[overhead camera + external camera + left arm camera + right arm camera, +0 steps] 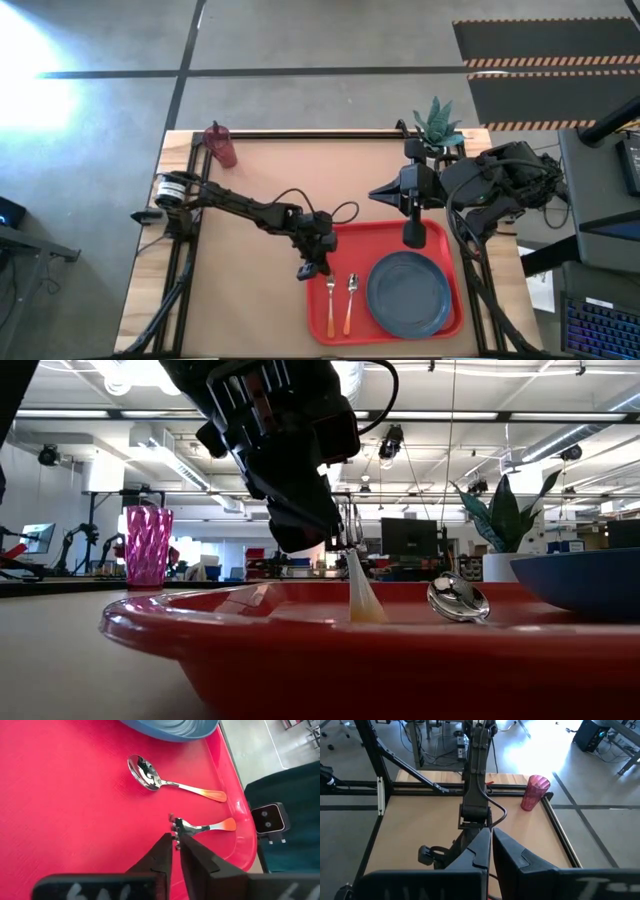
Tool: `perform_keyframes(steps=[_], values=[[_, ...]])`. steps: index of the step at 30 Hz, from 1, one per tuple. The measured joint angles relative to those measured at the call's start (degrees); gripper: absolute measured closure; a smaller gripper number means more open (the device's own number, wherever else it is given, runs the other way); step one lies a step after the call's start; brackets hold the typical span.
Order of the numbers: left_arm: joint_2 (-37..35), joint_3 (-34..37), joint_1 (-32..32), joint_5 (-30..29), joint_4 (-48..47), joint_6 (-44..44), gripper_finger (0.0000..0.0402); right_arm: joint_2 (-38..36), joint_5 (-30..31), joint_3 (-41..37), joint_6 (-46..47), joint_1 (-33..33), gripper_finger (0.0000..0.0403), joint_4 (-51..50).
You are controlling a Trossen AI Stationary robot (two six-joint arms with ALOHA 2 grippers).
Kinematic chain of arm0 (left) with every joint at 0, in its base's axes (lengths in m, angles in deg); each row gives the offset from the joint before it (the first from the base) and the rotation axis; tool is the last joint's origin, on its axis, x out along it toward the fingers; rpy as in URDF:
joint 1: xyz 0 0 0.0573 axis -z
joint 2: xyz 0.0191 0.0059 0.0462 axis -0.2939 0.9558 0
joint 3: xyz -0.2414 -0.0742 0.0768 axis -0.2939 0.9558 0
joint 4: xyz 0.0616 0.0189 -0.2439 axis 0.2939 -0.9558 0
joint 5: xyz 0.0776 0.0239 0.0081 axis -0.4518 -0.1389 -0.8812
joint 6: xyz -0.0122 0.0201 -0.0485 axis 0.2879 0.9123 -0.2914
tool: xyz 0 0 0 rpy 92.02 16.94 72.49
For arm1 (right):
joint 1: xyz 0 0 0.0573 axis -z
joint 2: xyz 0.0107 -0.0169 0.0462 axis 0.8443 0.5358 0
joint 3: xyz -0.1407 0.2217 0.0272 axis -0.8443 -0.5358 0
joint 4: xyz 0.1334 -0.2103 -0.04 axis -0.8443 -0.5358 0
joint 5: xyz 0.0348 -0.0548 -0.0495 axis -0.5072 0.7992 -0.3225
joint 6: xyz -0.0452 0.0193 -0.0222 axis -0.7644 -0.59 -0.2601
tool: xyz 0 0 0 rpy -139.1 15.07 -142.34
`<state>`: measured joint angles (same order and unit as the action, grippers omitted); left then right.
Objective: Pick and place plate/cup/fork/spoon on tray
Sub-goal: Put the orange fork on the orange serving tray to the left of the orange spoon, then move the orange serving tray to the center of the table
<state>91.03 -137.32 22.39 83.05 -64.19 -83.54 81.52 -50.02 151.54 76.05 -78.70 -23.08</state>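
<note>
The red tray (345, 250) lies at the table's near right. On it are the dark blue plate (408, 293), the spoon (351, 300) and, left of the spoon, the fork (331, 305). My left gripper (175, 837) is low over the tray's left part, shut on the fork (210, 826). The red cup (221, 146) stands upright on its base at the table's far left corner. My right gripper (413, 236) hangs shut, high above the tray's far edge, holding nothing. My left gripper pinches the fork's tined end (176, 823) between its two fingertips. The fingers slant down from the table's left. In the low view the fork (362, 595) slopes down from the fingers, and its orange handle end (227, 824) rests on the tray.
A potted plant (438, 125) stands at the table's far right. Black frame rails (190, 200) run along the table's edges. Bare brown tabletop (250, 300) stretches left of the tray, between it and the cup.
</note>
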Motion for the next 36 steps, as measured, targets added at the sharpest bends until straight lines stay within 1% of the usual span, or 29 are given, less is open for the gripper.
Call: perform_keyframes(steps=[8,13,16,23,36], values=[[0.0,0.0,0.0,-1.6,0.0,-0.2,0.0289,0.0,0.0,0.0,0.0,0.0,0.0394,-0.5],[-0.1,0.0,0.0,-1.6,0.0,-0.2,0.0253,0.0,0.0,0.0,0.0,0.0,0.0394,-0.5],[-0.2,-0.1,-0.1,-1.6,0.0,-0.3,0.0245,0.0,0.0,0.0,0.0,0.0,0.0394,-0.5],[-1.3,-0.1,-0.5,-1.6,-0.1,-0.4,0.0243,0.0,0.0,0.0,0.0,0.0,0.0394,-0.8],[-7.9,-0.1,-3.0,-1.6,-1.2,-0.3,0.0243,0.0,0.0,0.0,0.1,0.0,0.0394,-1.8]])
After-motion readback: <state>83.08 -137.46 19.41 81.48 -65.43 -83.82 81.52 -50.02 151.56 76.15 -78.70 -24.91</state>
